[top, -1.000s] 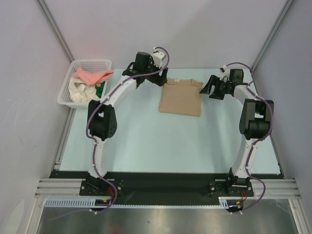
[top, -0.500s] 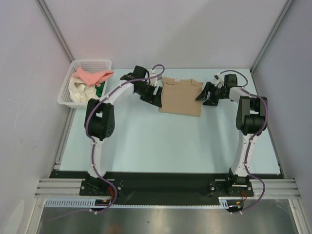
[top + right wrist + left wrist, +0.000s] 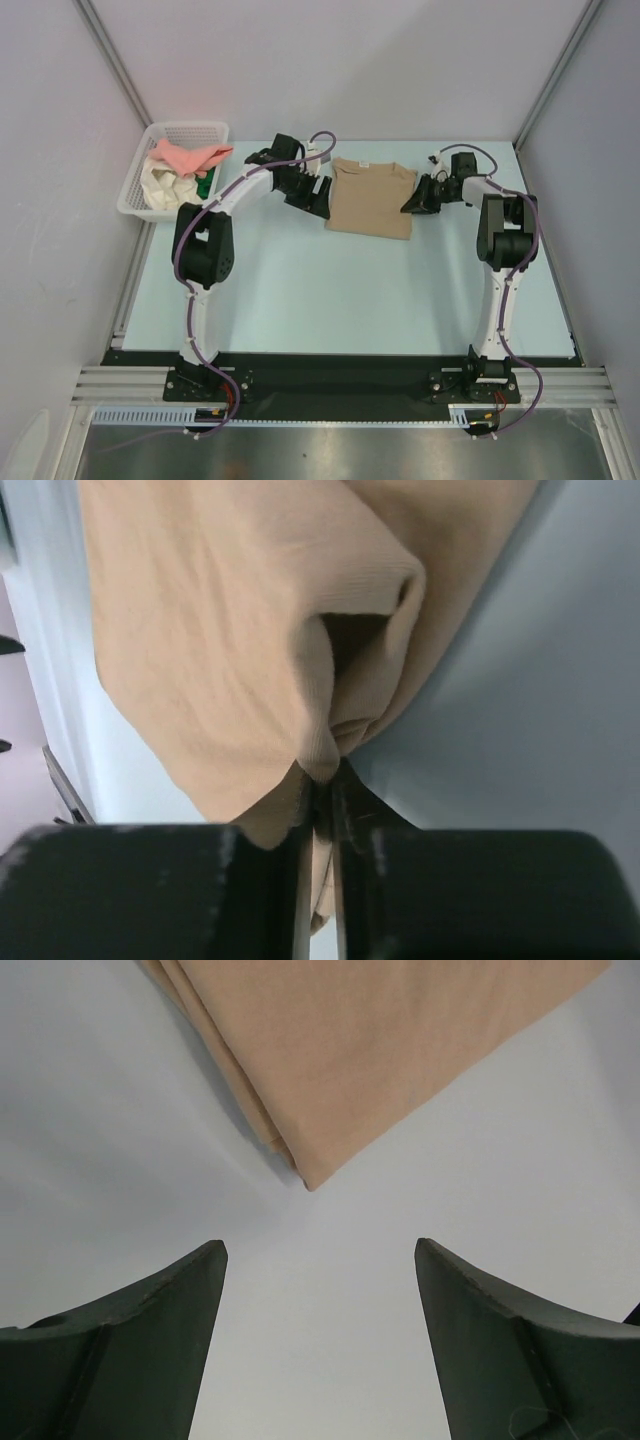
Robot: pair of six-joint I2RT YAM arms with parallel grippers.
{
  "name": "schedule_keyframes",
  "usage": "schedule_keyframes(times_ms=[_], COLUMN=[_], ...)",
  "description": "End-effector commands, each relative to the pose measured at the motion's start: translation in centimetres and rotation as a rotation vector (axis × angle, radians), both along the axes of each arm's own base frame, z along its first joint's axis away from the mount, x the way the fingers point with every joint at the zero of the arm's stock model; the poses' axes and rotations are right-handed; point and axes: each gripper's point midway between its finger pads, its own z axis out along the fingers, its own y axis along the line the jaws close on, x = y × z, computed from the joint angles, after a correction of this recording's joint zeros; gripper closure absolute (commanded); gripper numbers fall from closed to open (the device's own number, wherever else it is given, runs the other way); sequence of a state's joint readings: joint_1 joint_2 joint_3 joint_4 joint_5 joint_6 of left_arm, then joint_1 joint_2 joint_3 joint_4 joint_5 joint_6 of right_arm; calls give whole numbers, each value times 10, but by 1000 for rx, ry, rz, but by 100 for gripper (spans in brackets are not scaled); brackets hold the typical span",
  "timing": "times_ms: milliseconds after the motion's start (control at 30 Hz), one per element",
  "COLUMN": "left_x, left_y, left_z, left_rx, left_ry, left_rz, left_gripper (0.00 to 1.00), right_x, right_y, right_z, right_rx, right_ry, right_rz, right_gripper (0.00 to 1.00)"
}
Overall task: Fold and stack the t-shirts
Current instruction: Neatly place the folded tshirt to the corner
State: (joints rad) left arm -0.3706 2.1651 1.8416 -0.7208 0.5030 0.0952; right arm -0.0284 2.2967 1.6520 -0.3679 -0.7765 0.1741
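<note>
Lying folded on the tabletop [image 3: 330,290], one tan t-shirt [image 3: 371,198] sits between two claws; three other t-shirts [image 3: 178,170] heap in one basket [image 3: 190,127]. The wrist views show the left claw [image 3: 320,1250] spread open beside its corner, the right claw [image 3: 320,780] clamped on its edge

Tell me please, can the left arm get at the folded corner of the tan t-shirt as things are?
Probably yes. The left gripper is open, and the tan t-shirt has its folded corner just ahead of the fingers, with only bare table between them.
</note>
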Motion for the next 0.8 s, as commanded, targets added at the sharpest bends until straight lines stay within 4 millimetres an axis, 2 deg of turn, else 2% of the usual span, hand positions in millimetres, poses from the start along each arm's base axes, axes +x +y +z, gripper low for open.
schedule_keyframes(times_ms=[0,33,100,133,200,233,267,333,567,700,767], left_x=[1,0,0,3,3,4,4,4,6,7,9], left_y=[4,4,6,8,11,12,13,14,16,15,17], left_z=[31,31,29,28,27,26,24,24,22,22,22], left_rx=[-30,-34,-34,-30,-22,-13,-9,-5,10,12,20], left_ry=[-53,-48,-44,-52,-58,-63,-62,-68,-73,-77,-80], left_rz=[12,11,16,21,22,26,24,20,20,21,26], left_gripper=[18,18,19,19,19,20,20,20,20,20,21], right_x=[-2,-4,-2,-5,0,-3,-1,-4,-6,5,18], right_y=[-9,-15,-32,-50,-69,-89,-99,-129,-208,-246,-260], right_z=[14,22,32,34,45,46,53,51,48,47,49], right_rx=[-52,-76,-105,-127,-184,-216,-254,-329,-501,-570,-583], right_ry=[-54,-68,-87,-73,-121,-103,-141,-122,-142,-164,-181], right_rz=[81,108,98,76,84,58,64,29,-56,-111,-142], right_gripper=[92,100,100,100,100,100,100,100,100,100,100])
